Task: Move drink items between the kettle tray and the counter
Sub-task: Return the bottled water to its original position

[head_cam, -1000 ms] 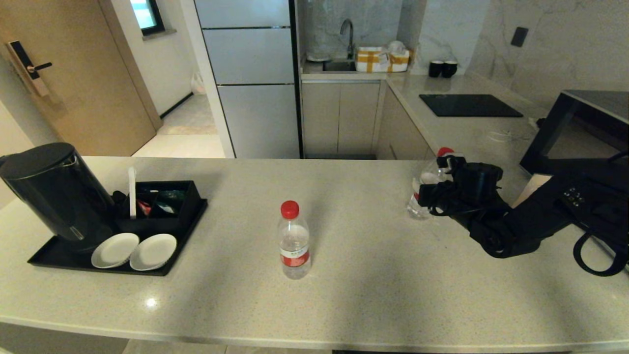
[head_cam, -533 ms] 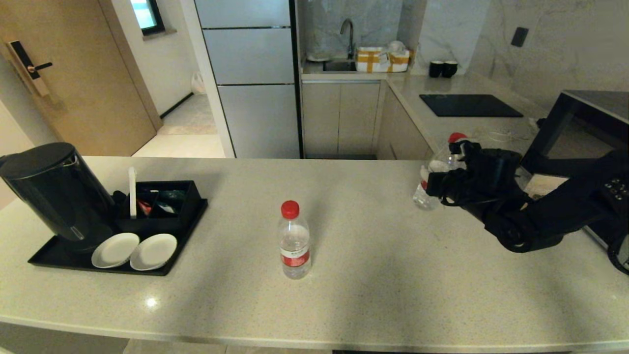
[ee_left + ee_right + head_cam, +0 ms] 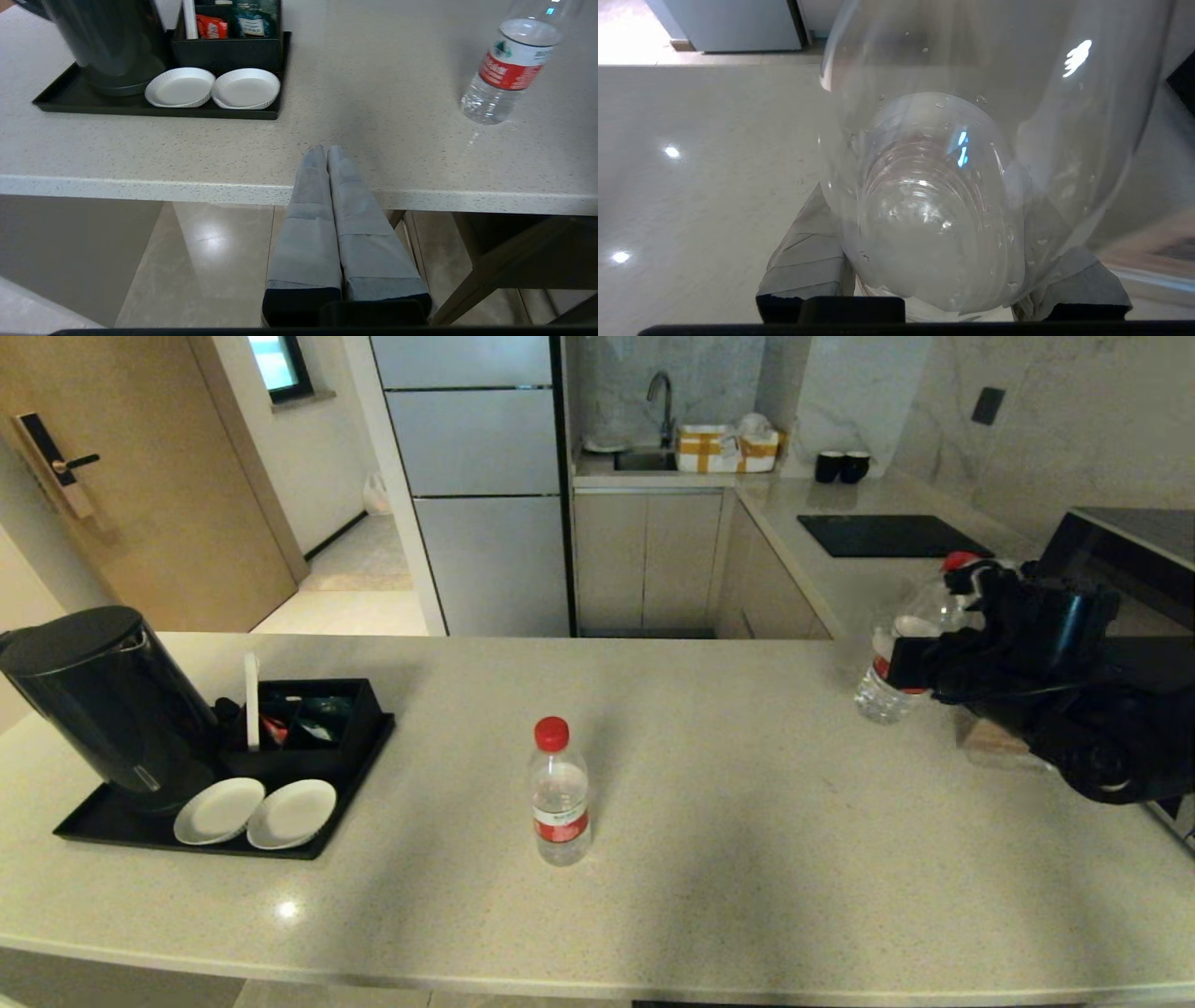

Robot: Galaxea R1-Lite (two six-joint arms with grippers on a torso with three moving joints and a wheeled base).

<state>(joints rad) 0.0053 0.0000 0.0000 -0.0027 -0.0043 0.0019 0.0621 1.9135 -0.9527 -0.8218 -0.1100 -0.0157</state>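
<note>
Closest to us, below the front edge of the light beige speckled stone tabletop (image 3: 747, 859), our left gripper (image 3: 321, 151) hangs with its grey padded fingers (image 3: 310, 196) pressed tight together, holding nothing.

On the tabletop near the middle stands a small clear plastic water bottle with a red cap (image 3: 558, 793). It is upright and nothing touches it.

Over on the left side sits the flat black tray with a low rim (image 3: 103, 821). On it we see a tall black kettle (image 3: 103, 705), two small white round dishes (image 3: 254, 810) side by side at the front, and a small black open box (image 3: 308, 714) holding little red and green packets.

Farther back on the right, our right gripper (image 3: 920, 663) is clamped around a second clear water bottle with a red cap (image 3: 901, 653). This bottle is tilted, and it seems to be lifted off the tabletop, though we cannot be sure from here. In the right wrist view its clear body (image 3: 943, 196) sits between the two grey fingers (image 3: 808, 261).

Behind all this are a pale worktop with a black hob (image 3: 892, 535) and a sink with a tap (image 3: 658, 401).
</note>
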